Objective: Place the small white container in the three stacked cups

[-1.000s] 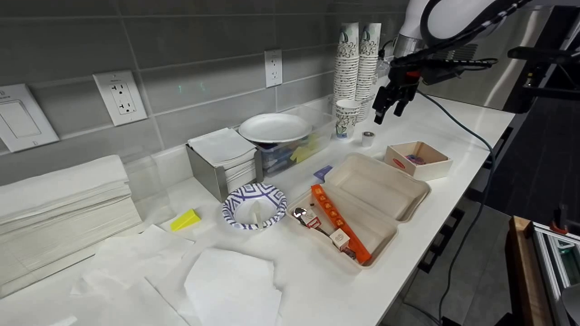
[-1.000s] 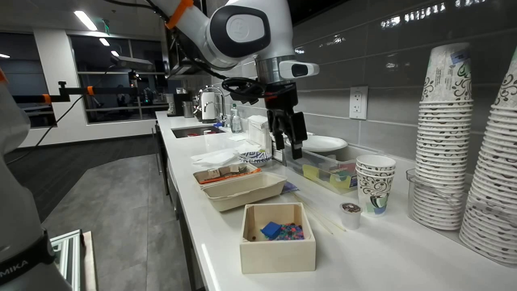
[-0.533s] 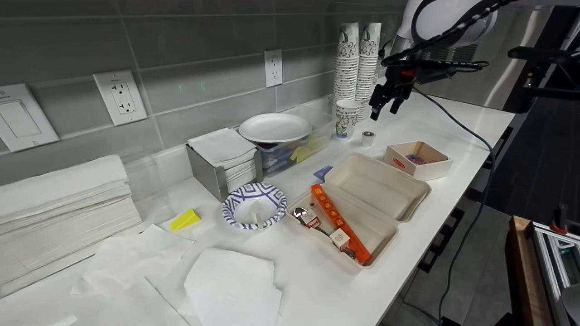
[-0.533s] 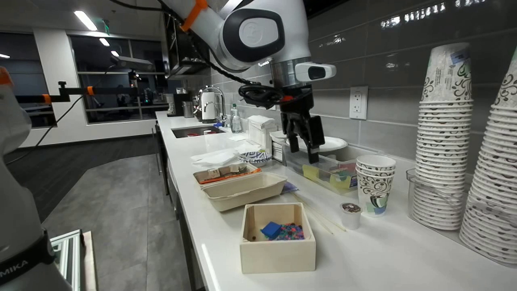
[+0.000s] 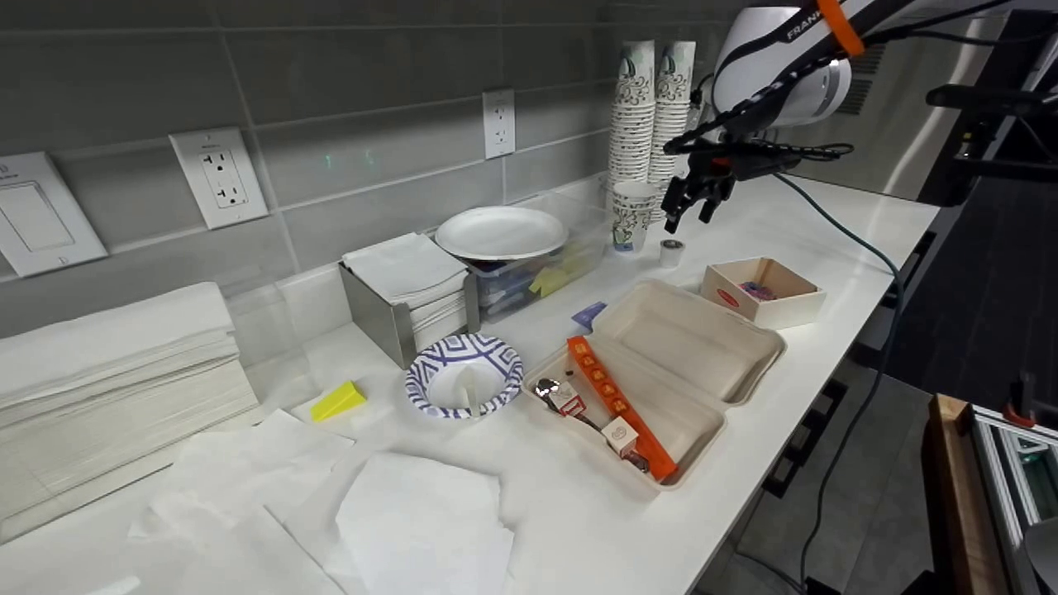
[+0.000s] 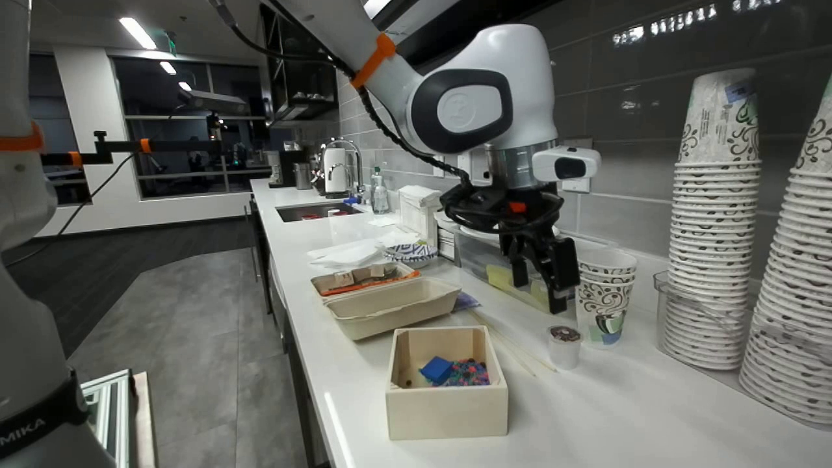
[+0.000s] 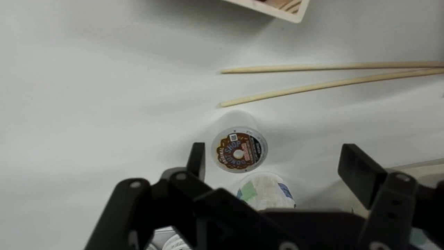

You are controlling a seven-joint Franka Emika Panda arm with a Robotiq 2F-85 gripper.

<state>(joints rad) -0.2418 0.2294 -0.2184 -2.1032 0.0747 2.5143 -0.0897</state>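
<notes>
The small white container (image 5: 671, 254), a tiny round pot with a brown printed lid, stands upright on the counter beside the three stacked cups (image 5: 632, 216). In an exterior view the container (image 6: 564, 352) is just in front of the patterned cups (image 6: 606, 305). My gripper (image 6: 539, 296) is open and empty, held above the counter near both; it also shows in an exterior view (image 5: 688, 221). In the wrist view the container's lid (image 7: 239, 150) lies between the open fingers (image 7: 272, 156), nearer the left one. The cups (image 7: 265, 191) are partly hidden by the gripper body there.
Tall cup stacks (image 6: 715, 260) stand beside the short stack. An open wooden box (image 6: 448, 413), two thin wooden sticks (image 7: 312, 66), a clear bin (image 6: 478, 260) and an open takeout box (image 5: 686, 330) are around. A tiled wall (image 5: 372, 165) runs along the back.
My gripper has moved toward the container and cups and come lower, shifting right in an exterior view. It stays open. The container and cups have not moved.
</notes>
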